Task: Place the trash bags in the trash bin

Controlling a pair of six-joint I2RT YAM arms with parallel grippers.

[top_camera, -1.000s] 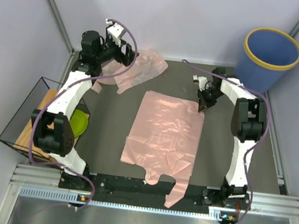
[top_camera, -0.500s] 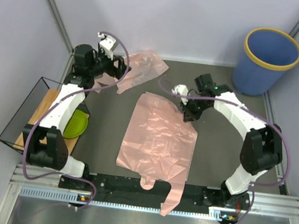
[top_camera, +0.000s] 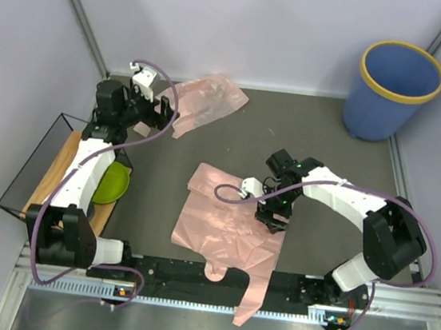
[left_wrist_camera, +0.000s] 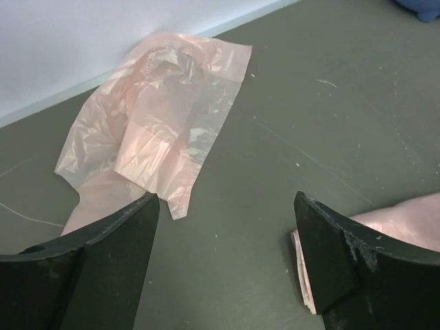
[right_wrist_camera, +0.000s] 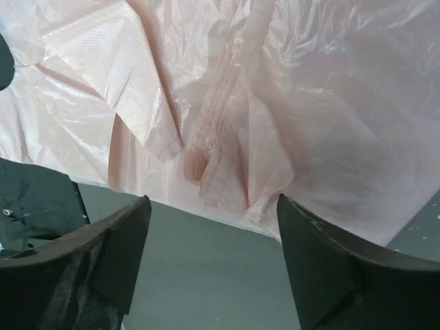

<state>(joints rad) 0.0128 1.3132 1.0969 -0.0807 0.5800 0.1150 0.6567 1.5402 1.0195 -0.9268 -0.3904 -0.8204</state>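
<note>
One pale pink trash bag (top_camera: 212,100) lies crumpled against the back wall; the left wrist view shows the bag (left_wrist_camera: 158,124) ahead of my left gripper (left_wrist_camera: 223,199). That gripper (top_camera: 162,112) hovers open and empty just left of the bag. A second trash bag (top_camera: 225,222) lies mid-table with its far part folded over itself. My right gripper (top_camera: 272,218) is over its right side, and in the right wrist view it (right_wrist_camera: 213,203) stands open, the rumpled bag (right_wrist_camera: 275,103) just beyond the tips, nothing gripped. The blue trash bin (top_camera: 400,82) with a yellow rim stands at the back right.
A green bowl (top_camera: 115,183) and a wooden board sit inside a black wire frame (top_camera: 31,166) at the left edge. Grey walls close the back and sides. A metal rail (top_camera: 230,283) runs along the near edge, and the middle bag's handle hangs over it.
The right gripper pulled the middle bag's far edge toward the near side, folding the bag over, then opened and let it go. The left gripper drifted left, away from the back bag.
</note>
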